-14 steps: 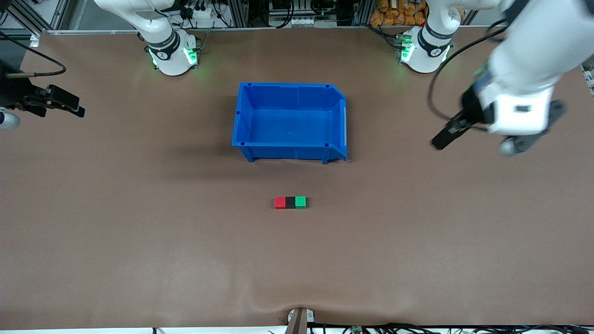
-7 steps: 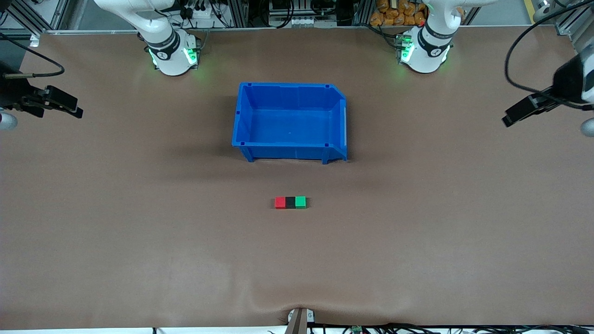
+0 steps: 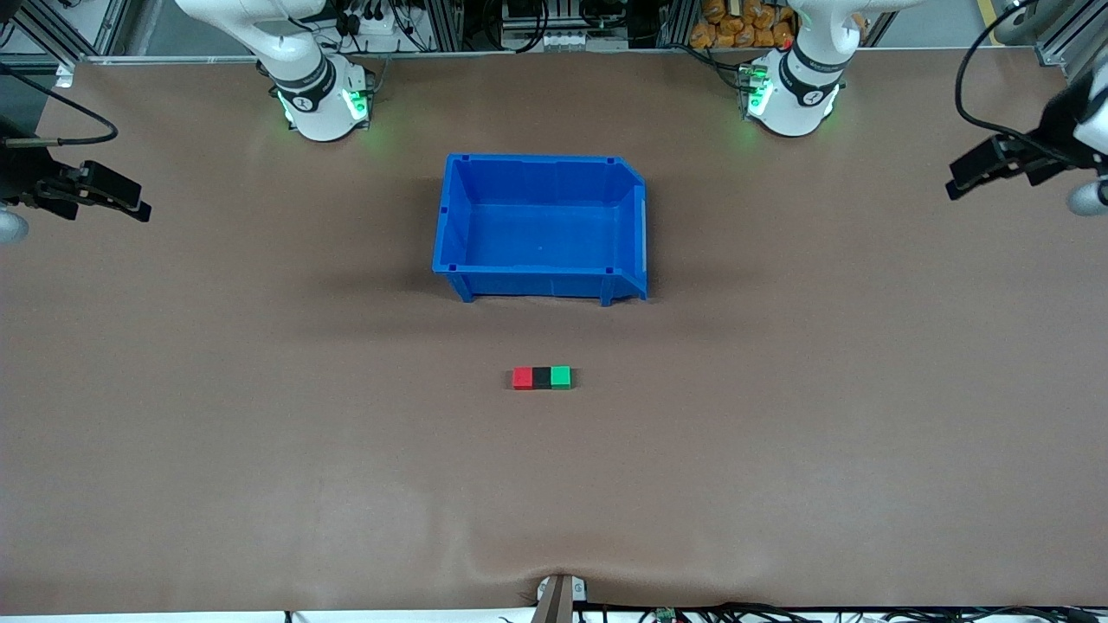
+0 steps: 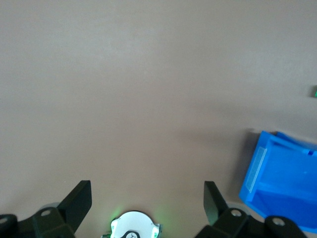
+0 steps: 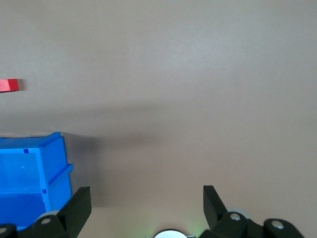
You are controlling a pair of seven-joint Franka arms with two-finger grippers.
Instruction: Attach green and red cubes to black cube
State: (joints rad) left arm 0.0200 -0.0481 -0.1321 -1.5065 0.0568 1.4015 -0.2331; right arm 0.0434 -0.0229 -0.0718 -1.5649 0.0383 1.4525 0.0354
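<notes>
Already joined: red cube (image 3: pixel 522 377), black cube (image 3: pixel 541 376), green cube (image 3: pixel 561 376) touch in a row.
Left pincer (image 3: pixel 965 176) and right pincer (image 3: pixel 130 201) hang released at the table (image 3: pixel 260 433) ends, well apart from it.

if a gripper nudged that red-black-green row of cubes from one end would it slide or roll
Probably slide: the red cube, black cube and green cube sit flat-faced in a touching row. Being tiny, they likely move easily, perhaps skewing apart.

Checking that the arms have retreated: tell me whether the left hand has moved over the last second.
Yes. The left hand, open, has swung away from the blue bin toward the left arm's end of the table.
</notes>
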